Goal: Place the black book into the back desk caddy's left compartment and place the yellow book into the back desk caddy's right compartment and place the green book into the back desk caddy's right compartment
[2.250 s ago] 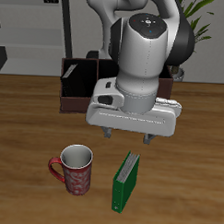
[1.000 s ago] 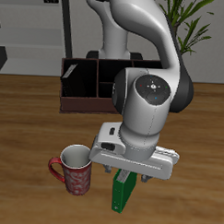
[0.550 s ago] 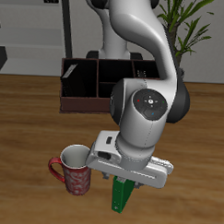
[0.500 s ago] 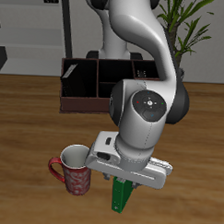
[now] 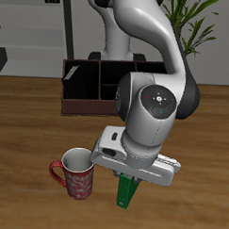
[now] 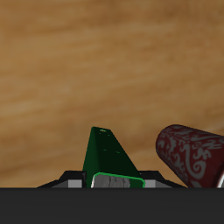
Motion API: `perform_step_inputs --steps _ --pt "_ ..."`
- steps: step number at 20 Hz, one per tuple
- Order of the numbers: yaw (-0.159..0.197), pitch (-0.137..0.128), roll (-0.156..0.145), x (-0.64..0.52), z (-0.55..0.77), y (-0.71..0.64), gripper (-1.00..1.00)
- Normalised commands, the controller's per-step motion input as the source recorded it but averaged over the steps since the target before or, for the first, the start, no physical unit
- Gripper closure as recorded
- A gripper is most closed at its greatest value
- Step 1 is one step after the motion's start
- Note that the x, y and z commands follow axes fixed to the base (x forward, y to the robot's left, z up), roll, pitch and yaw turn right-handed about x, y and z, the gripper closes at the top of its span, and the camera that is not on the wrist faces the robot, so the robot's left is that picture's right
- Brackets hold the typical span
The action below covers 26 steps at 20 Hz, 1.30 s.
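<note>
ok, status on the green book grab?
Gripper shut on slim dark green hardcover book, upright just off table. Red patterned mug close beside it. Long reddish-brown desk caddy farther back.

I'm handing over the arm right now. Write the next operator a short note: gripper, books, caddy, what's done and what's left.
Gripper: down over the green book, fingers on either side of its top edge; looks shut on it, though the wrist view shows only the book's top between the fingers.
Green book: held just off the table near its front edge, beside the red mug.
Back desk caddy: at the rear of the table, partly hidden by the arm.
Black book: in the caddy's left compartment. Yellow book: I can't make it out from here; check the caddy.
Left: lift the green book higher, carry it back, lower it into the caddy's right compartment, minding the mug.
</note>
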Motion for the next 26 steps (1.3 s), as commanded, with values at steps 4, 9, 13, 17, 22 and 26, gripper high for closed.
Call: perform_step_inputs --steps 4,9,13,17,22,26 --pt "0.002 0.008 -0.002 -0.29 0.46 0.18 1.00" --pt "0.036 -0.016 -0.032 -0.64 1.01 0.26 1.00" --pt "0.121 -0.075 -0.055 -0.95 0.90 0.25 1.00" --pt "0.135 -0.120 0.024 -1.22 0.62 0.32 1.00" --pt "0.009 -0.046 0.025 -0.87 0.33 0.04 1.00" --pt "0.053 -0.045 0.049 -0.89 0.09 0.09 1.00"
